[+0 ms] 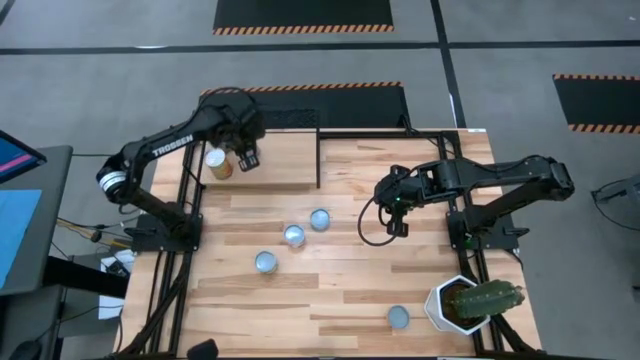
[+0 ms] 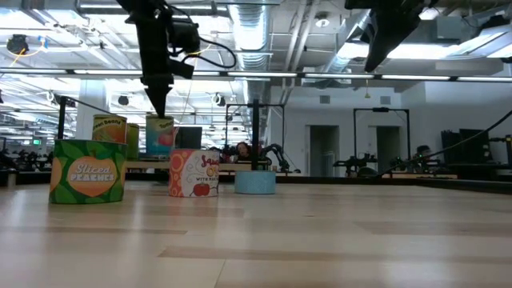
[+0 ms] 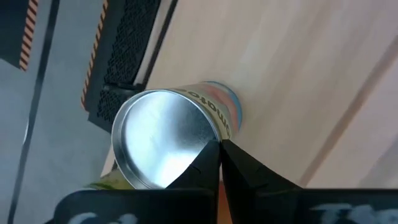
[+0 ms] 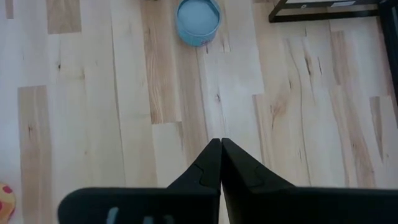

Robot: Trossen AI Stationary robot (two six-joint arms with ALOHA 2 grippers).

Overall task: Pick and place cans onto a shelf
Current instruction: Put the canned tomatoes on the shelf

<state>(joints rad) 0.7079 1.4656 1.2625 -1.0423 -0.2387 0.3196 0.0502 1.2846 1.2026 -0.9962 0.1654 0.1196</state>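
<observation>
Left gripper (image 1: pixel 246 158) hangs over the shelf (image 1: pixel 285 160), fingers together, just beside a can (image 1: pixel 218 163) standing there; its wrist view alone shows that can's shiny top (image 3: pixel 158 140). Right gripper (image 1: pixel 397 226), fingers together, hovers above bare table (image 1: pixel 350 280); four cans (image 1: pixel 293 236) stay on the planks.

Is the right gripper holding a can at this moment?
No; the right gripper hangs shut and empty over bare table, the blue can lying apart.

Two black jointed arms, the left arm (image 1: pixel 165 150) lettered TROSSEN in white with a white ring near its base. A black cable loops beneath the right arm (image 1: pixel 480 178). Each ends in tapered black fingers (image 4: pixel 239 177).
</observation>
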